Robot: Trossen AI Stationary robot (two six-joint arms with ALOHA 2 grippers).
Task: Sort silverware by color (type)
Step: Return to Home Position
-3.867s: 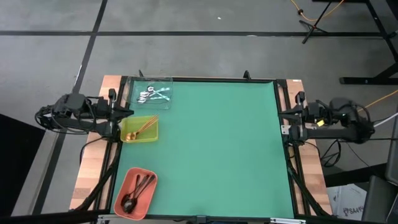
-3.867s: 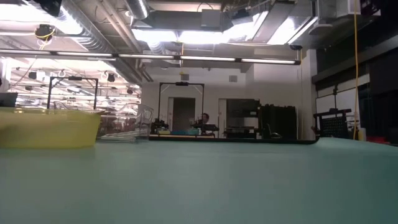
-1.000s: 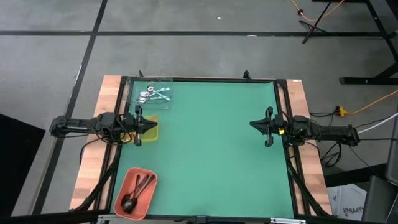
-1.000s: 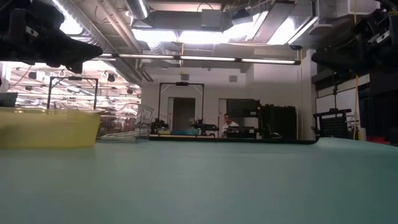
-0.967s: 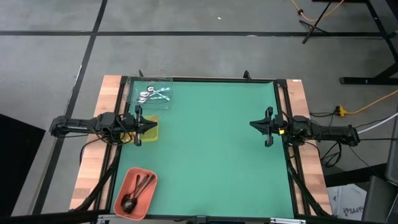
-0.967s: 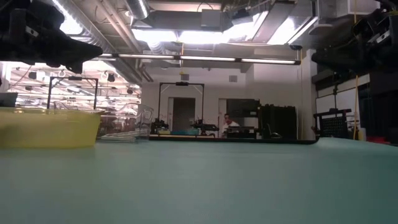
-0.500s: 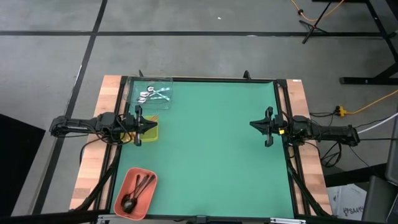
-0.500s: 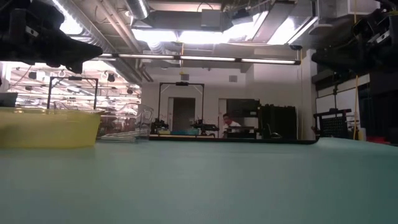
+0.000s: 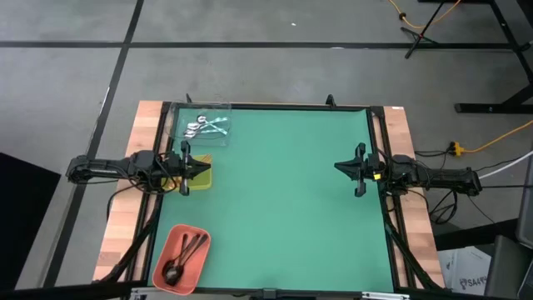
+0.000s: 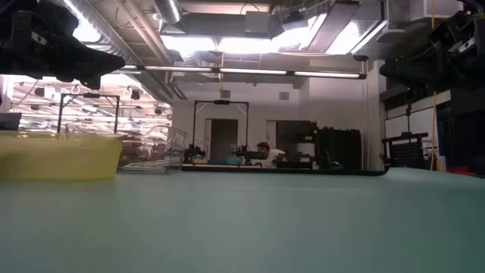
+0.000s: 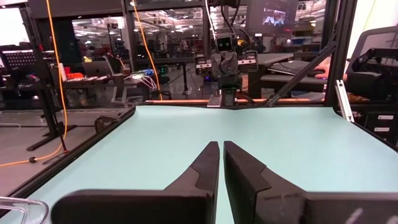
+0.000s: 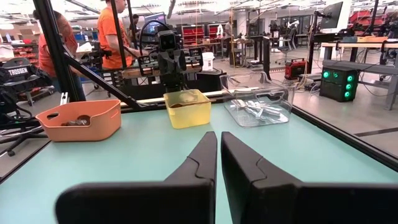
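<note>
Along the left edge of the green-topped counter [image 9: 283,208], three trays stand in a row. From above, the yellow-green plastic tray [image 9: 202,177] in the middle is mostly hidden under the left pincer [image 9: 206,167], so its golden utensils show only in part. The low view cuts this tray off at the side and shows only its wall. Shiny silver spoons [image 9: 204,127] lie jumbled in the clear plastic tray [image 9: 179,137] at one end of the row. Dark gunmetal spoons [image 9: 185,253] lie in the salmon-orange tray [image 9: 166,246] at the other end. The left pincer hangs above the yellow-green tray, its fingers clenched to a thin slit and grasping nothing. The right pincer [image 9: 337,167] hangs over the opposite edge of the counter, facing the left one. It is likewise clenched, with nothing between its fingers and touching nothing.
</note>
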